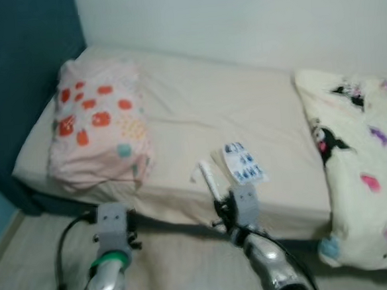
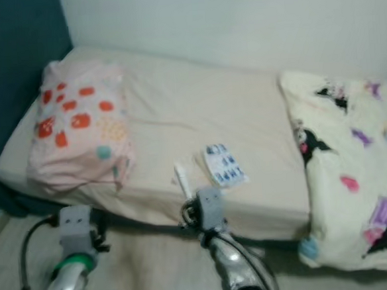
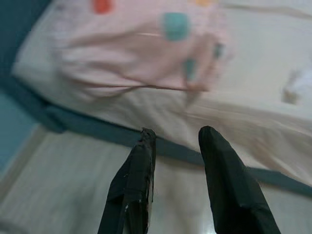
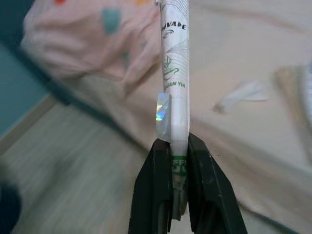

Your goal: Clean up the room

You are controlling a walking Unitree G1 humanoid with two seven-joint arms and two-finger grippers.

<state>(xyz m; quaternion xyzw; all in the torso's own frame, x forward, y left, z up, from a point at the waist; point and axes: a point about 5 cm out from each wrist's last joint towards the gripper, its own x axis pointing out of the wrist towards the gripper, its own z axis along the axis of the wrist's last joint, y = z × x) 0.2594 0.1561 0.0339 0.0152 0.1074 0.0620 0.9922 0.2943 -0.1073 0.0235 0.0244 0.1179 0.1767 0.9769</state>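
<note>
Far left: dark teal wall panel (image 1: 23,77) running down beside the head of the bed (image 1: 198,111), which has a cream sheet and sits against a white wall.

Pink pillow (image 1: 99,128) with red and teal blobs lies at the left end of the bed, reaching the front edge.

Left pincer (image 3: 175,146) hangs low in front of the bed, below the pillow, over the pale floor (image 3: 73,185). Fingers apart, nothing between them. Left arm shows a green ring near the wrist in the head view.

Centre: right pincer (image 4: 179,146) is clamped on a white tube (image 4: 175,73) with green print and a small holographic sticker. The tube stands up out of the fingertips and is held just at the bed's front edge; in the head view it reads as a white stick (image 1: 209,178) above the right wrist.

Just right of the tube, a white pack with blue print (image 1: 242,163) lies flat on the sheet near the front edge. A small white scrap (image 4: 241,92) lies on the sheet near it.

Right: cream blanket (image 1: 361,166) with cartoon characters covers the right end of the bed and hangs over the front toward the floor.

Wrist views are motion-blurred; the print on the tube is only partly legible.
</note>
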